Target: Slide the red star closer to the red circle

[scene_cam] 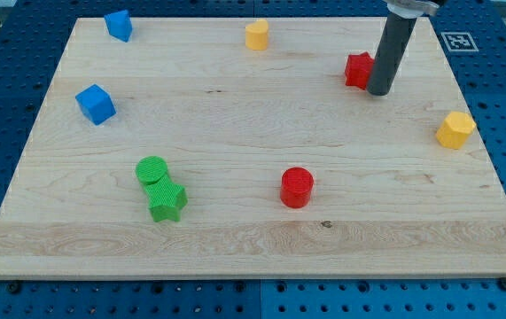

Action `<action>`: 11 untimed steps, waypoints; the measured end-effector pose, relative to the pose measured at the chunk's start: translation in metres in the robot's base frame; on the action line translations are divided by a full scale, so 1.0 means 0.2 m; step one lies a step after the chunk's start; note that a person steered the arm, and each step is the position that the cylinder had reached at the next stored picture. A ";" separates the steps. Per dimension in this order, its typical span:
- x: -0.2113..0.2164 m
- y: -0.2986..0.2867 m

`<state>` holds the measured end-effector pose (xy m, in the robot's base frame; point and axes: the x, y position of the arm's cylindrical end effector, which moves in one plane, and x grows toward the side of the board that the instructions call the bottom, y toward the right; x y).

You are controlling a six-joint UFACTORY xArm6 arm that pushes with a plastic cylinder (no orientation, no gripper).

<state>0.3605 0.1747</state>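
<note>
My tip (378,91) sits near the view's top right of the wooden surface (235,239). It has no fingers, so there is nothing to open or close; it is just a dark rod that pushes.

The red star (358,69) is right beside my tip, on the view's left side of it and a little toward the top. They look like they touch, or almost touch. The rod hides part of the star's right edge.

The red circle (297,187) is well away, lower down and a bit to the view's left of the star.

This is the big thing: the star has to go down and a little left. My tip is on the star's lower right side, so I think it is not behind the star yet. It would likely need to get to the star's top side, then push toward the circle.

The path between the two red blocks looks clear.
</note>
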 end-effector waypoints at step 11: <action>-0.20 -0.25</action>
<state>0.3202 0.1243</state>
